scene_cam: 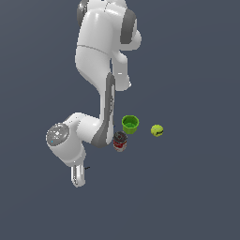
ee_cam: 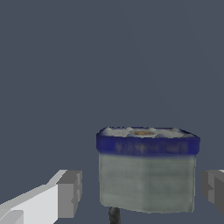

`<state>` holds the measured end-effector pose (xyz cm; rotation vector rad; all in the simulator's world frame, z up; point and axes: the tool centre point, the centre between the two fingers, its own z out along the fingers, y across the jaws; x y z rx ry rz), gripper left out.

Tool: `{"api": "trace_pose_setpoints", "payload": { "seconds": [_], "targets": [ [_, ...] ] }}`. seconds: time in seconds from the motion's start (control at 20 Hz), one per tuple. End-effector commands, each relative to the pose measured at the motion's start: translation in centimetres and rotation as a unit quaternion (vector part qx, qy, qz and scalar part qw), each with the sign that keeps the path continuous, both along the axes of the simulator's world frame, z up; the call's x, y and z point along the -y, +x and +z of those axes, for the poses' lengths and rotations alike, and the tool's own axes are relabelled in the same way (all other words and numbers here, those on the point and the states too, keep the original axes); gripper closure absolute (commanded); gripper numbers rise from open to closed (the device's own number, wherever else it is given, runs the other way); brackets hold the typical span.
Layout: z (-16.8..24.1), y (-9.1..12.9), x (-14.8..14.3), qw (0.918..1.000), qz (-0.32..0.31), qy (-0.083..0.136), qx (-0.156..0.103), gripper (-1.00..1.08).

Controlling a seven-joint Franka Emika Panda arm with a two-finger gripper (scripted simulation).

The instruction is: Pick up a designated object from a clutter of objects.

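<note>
The step in hand looks like the final approach before the grasp: in the wrist view the grey boxy item (ee_cam: 146,173), with its dark blue band near the top and a thin dark stem poking out beneath, sits between the 2 fingertips (ee_cam: 70,193) of the gripper (ee_cam: 142,190), and a gap shows on each side of it. The claw is therefore released, its jaws spread wide and touching nothing. The next move probably calls for closing the jaws squarely on the item's pale flat sides, below the blue band, then lifting straight up; the item seems nearer one finger than the other, so a small centring shift may help. In the exterior view the arm (scene_cam: 101,61) folds down from the top of the picture, bends at a low elbow and ends at the lower left, where the hand hides the item itself; only a thin dark sliver shows beside it. The red-and-white can (scene_cam: 120,141), green cup (scene_cam: 130,124) and yellow-green ball (scene_cam: 157,130) stand apart toward the exterior view's right, clear of the jaws.
</note>
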<state>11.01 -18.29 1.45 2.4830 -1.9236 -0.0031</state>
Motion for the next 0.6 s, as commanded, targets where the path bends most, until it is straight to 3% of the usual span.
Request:
{"api": "trace_pose_setpoints", "payload": {
  "seconds": [0.0,0.05,0.1,0.55],
  "targets": [
    [-0.21,0.13,0.03,1.0,0.0,0.0,0.001,-0.92],
    [-0.2,0.15,0.04,1.0,0.0,0.0,0.001,-0.92],
    [-0.2,0.15,0.04,1.0,0.0,0.0,0.001,1.08],
    [-0.2,0.15,0.04,1.0,0.0,0.0,0.001,1.08]
  ]
}}
